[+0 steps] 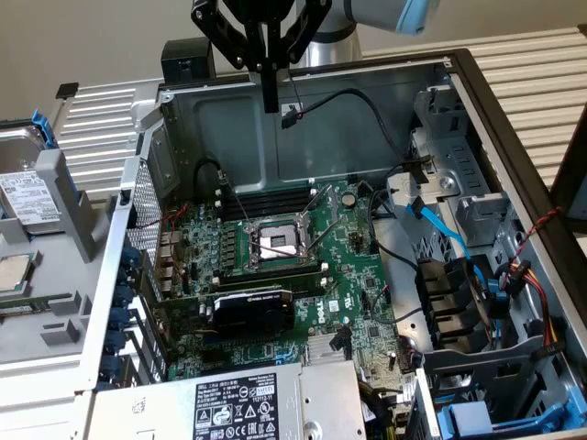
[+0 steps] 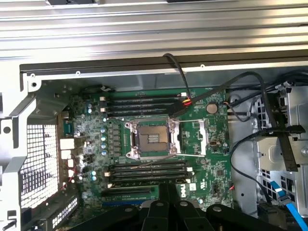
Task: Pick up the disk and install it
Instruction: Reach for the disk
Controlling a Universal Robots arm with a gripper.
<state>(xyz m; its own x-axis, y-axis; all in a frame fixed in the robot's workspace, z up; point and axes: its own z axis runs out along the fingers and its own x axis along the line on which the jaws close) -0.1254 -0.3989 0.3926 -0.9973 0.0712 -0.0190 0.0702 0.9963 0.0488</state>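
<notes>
Gripper [image 1: 271, 99]: fingers clenched together, grasping nothing, hanging above the open computer case [image 1: 220, 119], over the rear of the green circuit board [image 1: 358, 275]. Disk [image 1: 26, 194]: outside the case, well apart at the exterior view's left, resting in its blue frame on a grey stand [image 1: 73, 211], with a small square chip [image 1: 9, 272] near it. Pick-up not yet begun. Judgement: a sound grasp calls for spread fingers set square across the blue frame, clear of chip and stand.
</notes>
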